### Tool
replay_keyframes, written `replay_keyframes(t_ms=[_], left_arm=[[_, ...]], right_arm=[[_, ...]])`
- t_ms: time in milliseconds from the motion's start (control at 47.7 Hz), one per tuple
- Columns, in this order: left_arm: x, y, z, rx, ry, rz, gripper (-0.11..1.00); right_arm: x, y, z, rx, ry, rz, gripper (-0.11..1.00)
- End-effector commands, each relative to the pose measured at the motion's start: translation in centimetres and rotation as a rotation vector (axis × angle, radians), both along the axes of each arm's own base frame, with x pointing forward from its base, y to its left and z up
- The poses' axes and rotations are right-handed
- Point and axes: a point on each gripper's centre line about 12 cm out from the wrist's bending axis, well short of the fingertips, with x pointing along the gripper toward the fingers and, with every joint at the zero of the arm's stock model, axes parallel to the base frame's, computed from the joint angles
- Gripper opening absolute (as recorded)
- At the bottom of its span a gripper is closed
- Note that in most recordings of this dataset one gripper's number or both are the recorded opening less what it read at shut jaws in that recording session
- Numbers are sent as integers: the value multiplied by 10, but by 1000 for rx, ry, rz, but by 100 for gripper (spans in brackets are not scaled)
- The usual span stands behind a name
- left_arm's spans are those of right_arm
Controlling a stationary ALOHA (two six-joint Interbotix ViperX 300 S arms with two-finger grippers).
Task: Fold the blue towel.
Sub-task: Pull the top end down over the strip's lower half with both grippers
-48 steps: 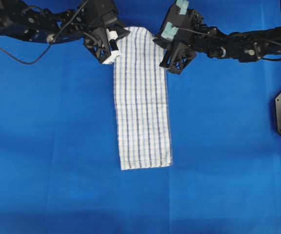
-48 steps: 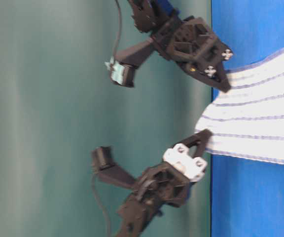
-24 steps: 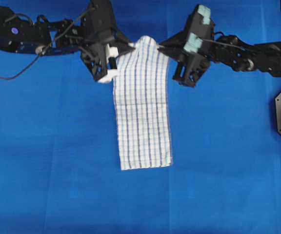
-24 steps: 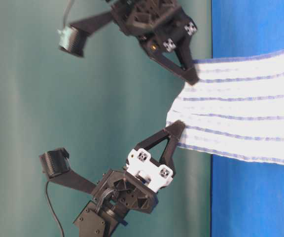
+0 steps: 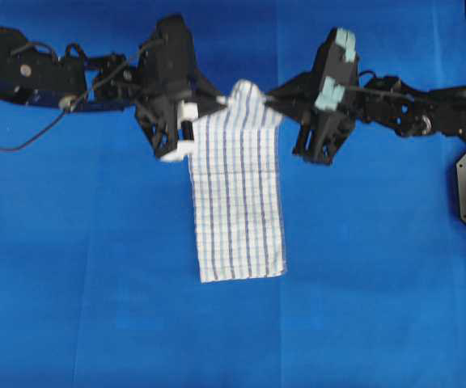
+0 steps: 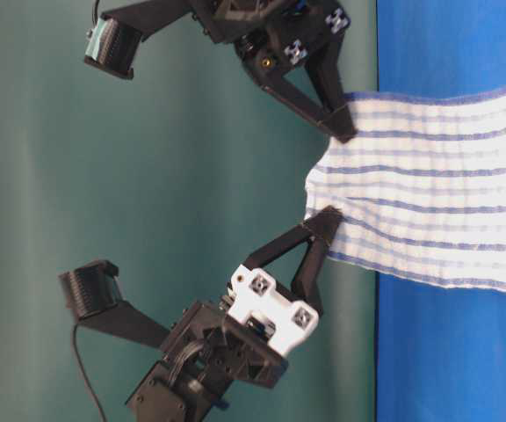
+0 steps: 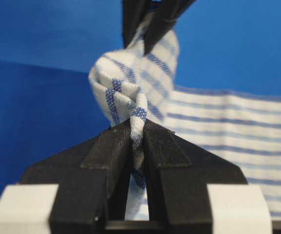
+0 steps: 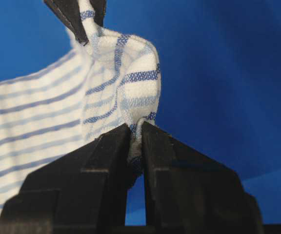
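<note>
**Observer:** So, where are you with the fold?

**Operator:** Partway, I'd say. I'm holding the blue-striped white towel point(image 5: 239, 194) by its two far corners — the left gripper point(image 5: 205, 101) is clamped on one, the right gripper point(image 5: 275, 99) is pinched shut on the other. Both wrist views are showing the hem squeezed between the black pads point(image 7: 116, 156), with the cloth bunching just past the tips.

**Observer:** And the rest of the towel?

**Operator:** It's lying as a long narrow strip on the blue table covering point(image 5: 95, 283), in the middle of the overhead view. The near end is resting flat; the far end is hanging lifted between the claws, clear of the surface in the table-level view. It is already looking doubled along its length, though I can't count the layers from here.

**Observer:** What's left, then?

**Operator:** As I'm reading it, I'm needing to carry the raised edge over towards the near edge, lay it down square, then let go. None of that is done yet — the corners are sitting closer together than the strip is wide, so the lifted edge is sagging a little.

**Observer:** Any writing or labels you can make out?

**Operator:** None that I'm finding legible — no tag on the towel, no readable marking on the arms.
</note>
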Motion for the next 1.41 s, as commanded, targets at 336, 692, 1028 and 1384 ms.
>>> replay_keyframes(t_ms=[336,692,1028,1384], left_arm=[[-2,-102,13,-113,-33,-178,5],[1,-156,-4,-188,-31,-258,5],[5,-170,-24,-194,-2,-279,5],[1,-172,-39,-191,38,-282,5]], right_arm=[[-13,77,12,84,-60,146,0],[-15,133,4,130,-74,218,0],[-5,150,-16,151,-20,207,0],[-3,157,-33,180,34,187,0]])
